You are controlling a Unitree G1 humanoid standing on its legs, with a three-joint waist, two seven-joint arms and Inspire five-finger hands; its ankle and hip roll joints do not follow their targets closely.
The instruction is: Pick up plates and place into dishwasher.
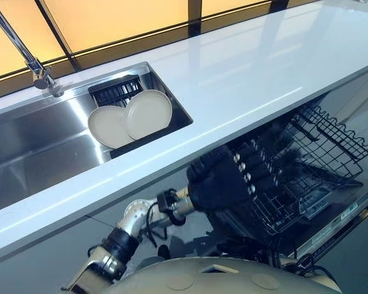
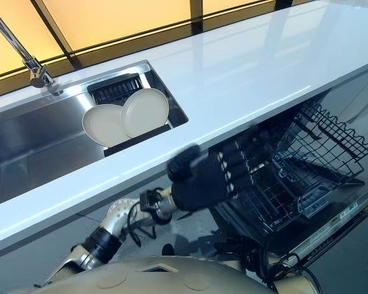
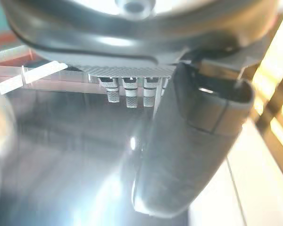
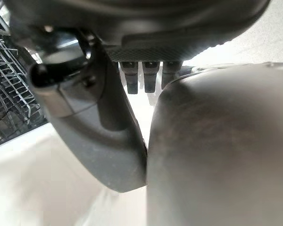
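Two cream plates (image 1: pixel 148 113) on edge in the sink (image 1: pixel 37 147), overlapping, propped against a dark rack (image 1: pixel 116 90). Left hand (image 1: pixel 218 180): hangs below the front edge of the white counter (image 1: pixel 245 73), just before the dishwasher's wire basket (image 1: pixel 331 138); fingers loosely extended, grips nothing. Right hand (image 4: pixel 99 127): seen from its own wrist, thumb out, fingers relaxed, clasps nothing; wire basket close beside it.

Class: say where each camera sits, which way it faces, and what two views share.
Left eye: head, looking down at sink, plates, dishwasher rack; left hand shows.
Right eye: head, beside it; shares that whole scene.
Left wrist: along the open left hand toward a dark glossy surface.
Right wrist: along the open right hand; dishwasher rack beside it.
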